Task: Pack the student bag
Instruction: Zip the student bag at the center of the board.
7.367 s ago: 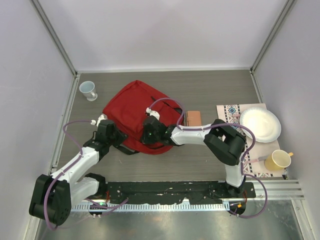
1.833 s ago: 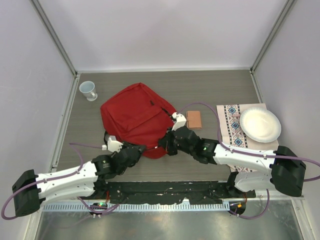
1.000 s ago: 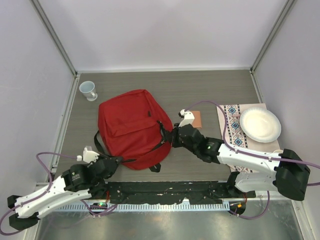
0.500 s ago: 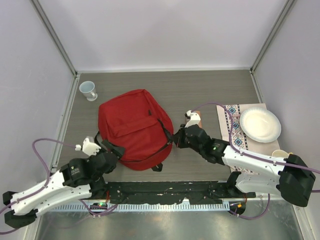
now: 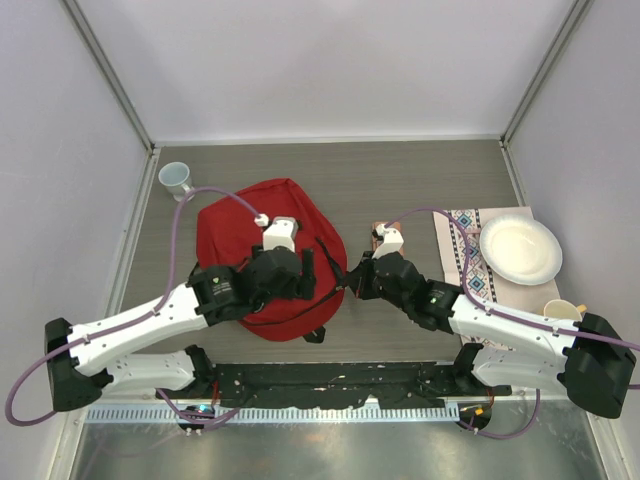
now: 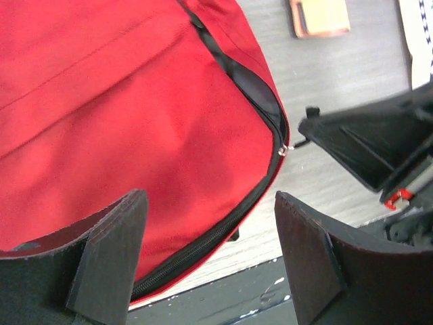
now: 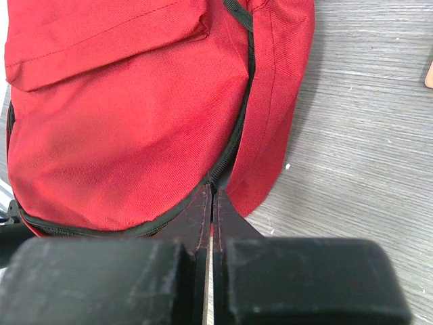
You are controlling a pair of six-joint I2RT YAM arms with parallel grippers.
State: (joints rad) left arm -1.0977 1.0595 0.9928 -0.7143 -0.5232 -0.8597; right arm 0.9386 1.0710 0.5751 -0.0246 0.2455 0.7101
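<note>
The student bag [image 5: 225, 230], a red backpack with black zippers, lies flat in the middle of the table. My left gripper [image 5: 308, 272] hovers over its right half, open, with nothing between the fingers; the left wrist view shows red fabric [image 6: 135, 101] and the black zipper [image 6: 260, 95] below my left gripper [image 6: 210, 203]. My right gripper [image 5: 352, 283] is at the bag's right edge. In the right wrist view it [image 7: 211, 195] is shut on the zipper pull, where the zipper track [image 7: 237, 128] runs along the bag [image 7: 122, 115].
A white cup [image 5: 176, 180] stands at the far left. A small brown notebook [image 6: 319, 15] lies right of the bag. A patterned mat [image 5: 462, 240] at the right holds a paper plate [image 5: 520, 250] and a yellow mug [image 5: 560, 310]. A black rail [image 5: 340, 380] runs along the near edge.
My left gripper has opened and swung from the bag's near-left edge up over the bag. My right gripper stays shut at the bag's right edge, shifted slightly right.
</note>
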